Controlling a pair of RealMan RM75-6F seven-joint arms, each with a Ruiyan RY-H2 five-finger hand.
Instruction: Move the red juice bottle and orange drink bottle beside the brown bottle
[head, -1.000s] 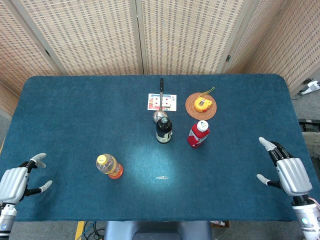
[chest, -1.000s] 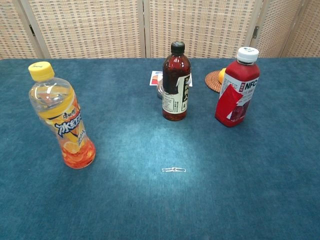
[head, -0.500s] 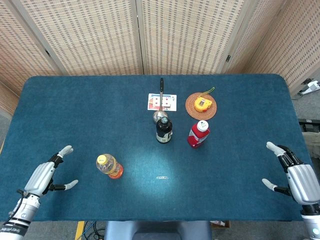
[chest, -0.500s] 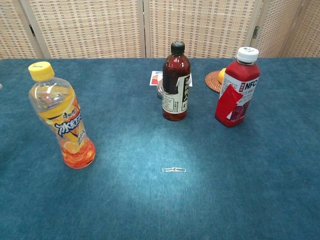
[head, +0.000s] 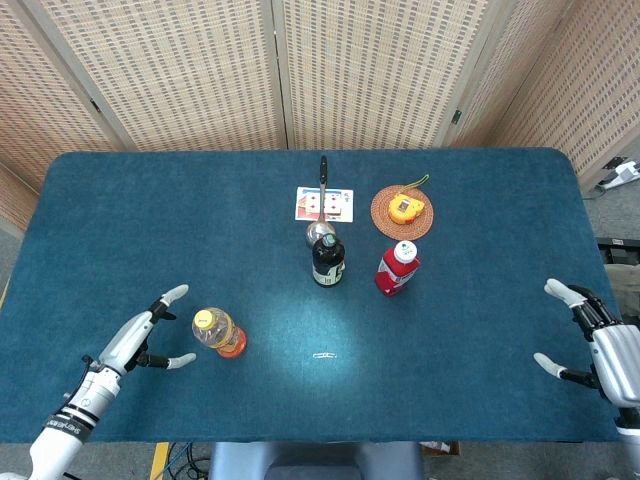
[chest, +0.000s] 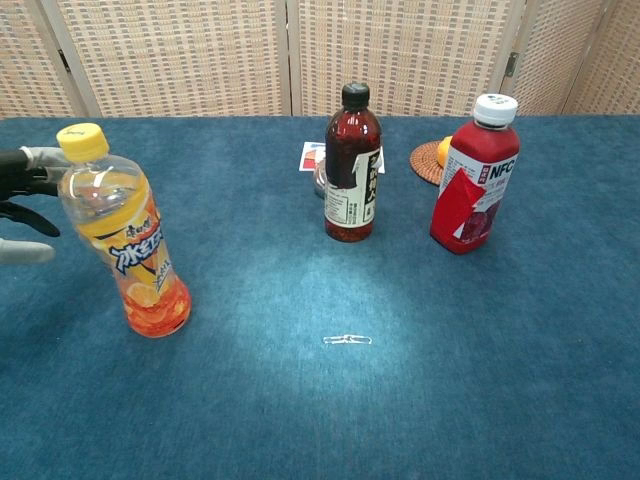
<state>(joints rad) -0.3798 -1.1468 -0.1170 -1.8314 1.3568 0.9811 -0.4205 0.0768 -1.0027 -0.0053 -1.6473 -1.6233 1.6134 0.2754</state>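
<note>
The orange drink bottle (head: 219, 334) (chest: 118, 232) with a yellow cap stands upright at the front left of the blue table. My left hand (head: 140, 335) (chest: 24, 205) is just to its left, fingers spread, not touching it. The brown bottle (head: 327, 261) (chest: 352, 165) stands near the table's middle. The red juice bottle (head: 396, 269) (chest: 474, 176) with a white cap stands close to its right. My right hand (head: 605, 341) hangs open over the table's right front part, far from the bottles.
Behind the brown bottle lie a metal spoon (head: 322, 205) and a playing card (head: 324, 204). A woven coaster (head: 402, 212) carrying a yellow tape measure (head: 405, 208) sits behind the red bottle. A paper clip (head: 324, 355) (chest: 347, 340) lies at the front centre.
My left hand has moved right across the table to just beside the orange drink bottle, coming into the chest view. My right hand has barely moved. The bottles have not moved.
</note>
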